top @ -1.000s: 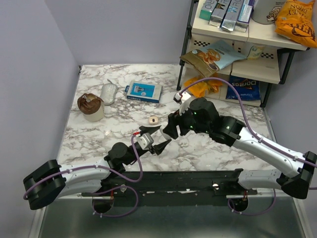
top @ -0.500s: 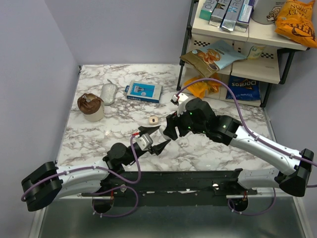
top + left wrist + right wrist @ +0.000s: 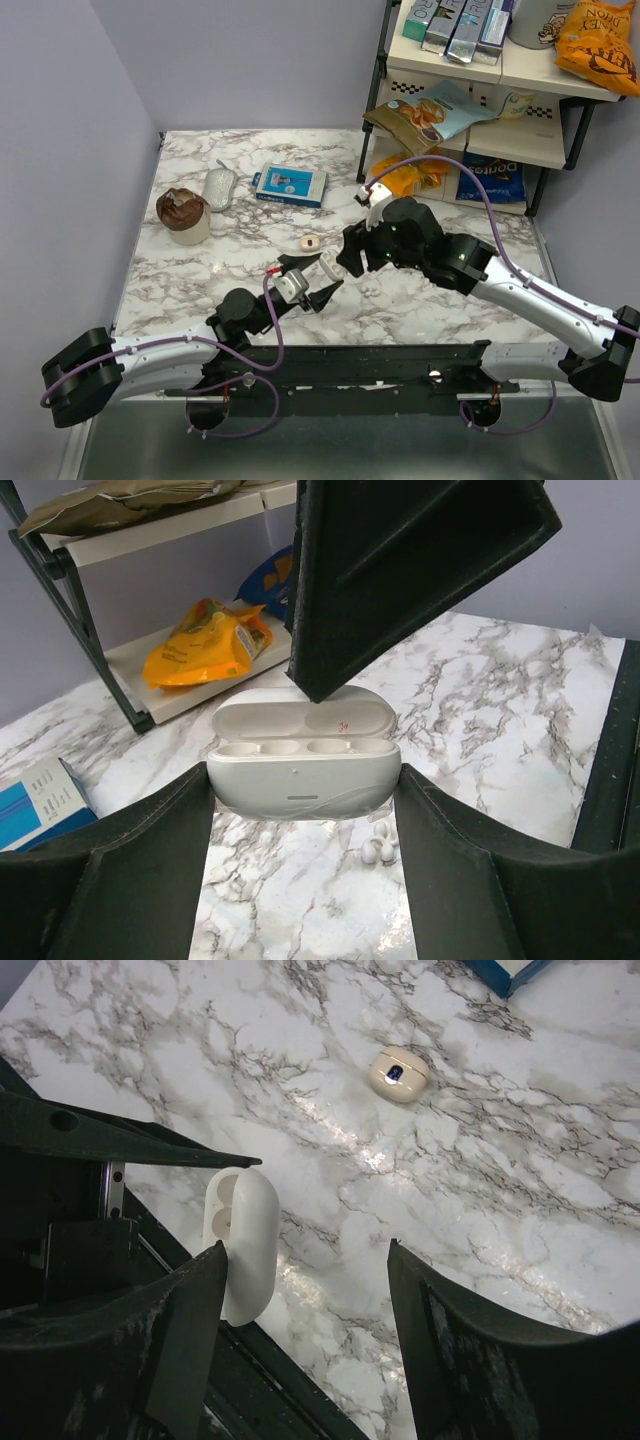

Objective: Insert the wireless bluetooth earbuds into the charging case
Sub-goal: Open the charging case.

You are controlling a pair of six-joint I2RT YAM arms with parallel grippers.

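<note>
The white oval charging case [image 3: 303,770] is open, its lid tipped back and its sockets empty. My left gripper [image 3: 303,782] is shut on it, one finger at each end, and holds it above the marble table [image 3: 500,710]. The case also shows in the top view [image 3: 328,266] and the right wrist view [image 3: 245,1245]. My right gripper [image 3: 308,1250] is open, with one finger [image 3: 400,580] in front of the lid, at its inner side. The earbuds [image 3: 378,846], tiny white pieces, lie together on the table beneath the case, and show in the top view [image 3: 368,288].
A small round beige case [image 3: 309,242] lies on the table behind the grippers. A blue box [image 3: 289,184], a grey mouse [image 3: 219,187] and a brown-topped cup [image 3: 182,213] sit farther back left. A black shelf rack [image 3: 470,110] with snack bags stands at the back right.
My right gripper has drawn back slightly to the right, and the white case now shows between my left fingertips. The left arm has barely moved.
</note>
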